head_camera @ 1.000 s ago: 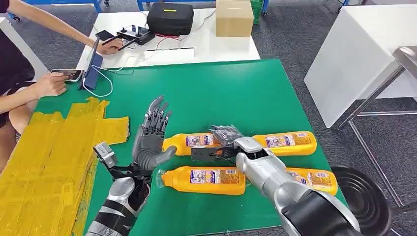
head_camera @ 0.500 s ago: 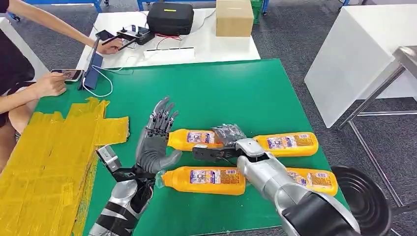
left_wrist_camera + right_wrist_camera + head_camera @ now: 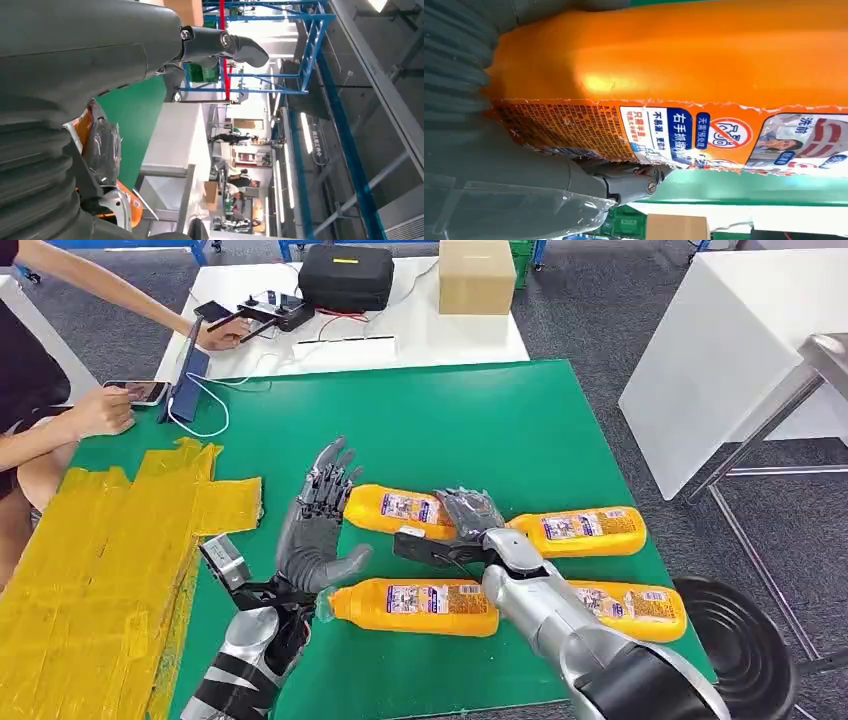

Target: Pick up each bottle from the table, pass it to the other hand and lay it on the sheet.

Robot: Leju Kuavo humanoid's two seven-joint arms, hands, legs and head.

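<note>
Bottle (image 3: 400, 510) gripped in right hand (image 3: 470, 515).

Lots of orange on green here, yellow off to 9 o'clock.

The table (image 3: 480, 410) is covered in flat green, and the sheet (image 3: 100, 550) at 9 o'clock is made of wrinkly yellow tape strips. Four bottles are coloured orange-yellow with white-and-blue labels: the held bottle (image 3: 400, 510), one at 3 o'clock (image 3: 585, 528), one at 6 o'clock (image 3: 415, 605), one at 4 o'clock (image 3: 640, 605). A red no-symbol is printed on the label (image 3: 729, 132). The left hand (image 3: 315, 525) and right hand (image 3: 470, 515) are done in dark grey, arms silver. At 12 o'clock, a black case (image 3: 345, 278) and tan box (image 3: 476, 276) are seen.
</note>
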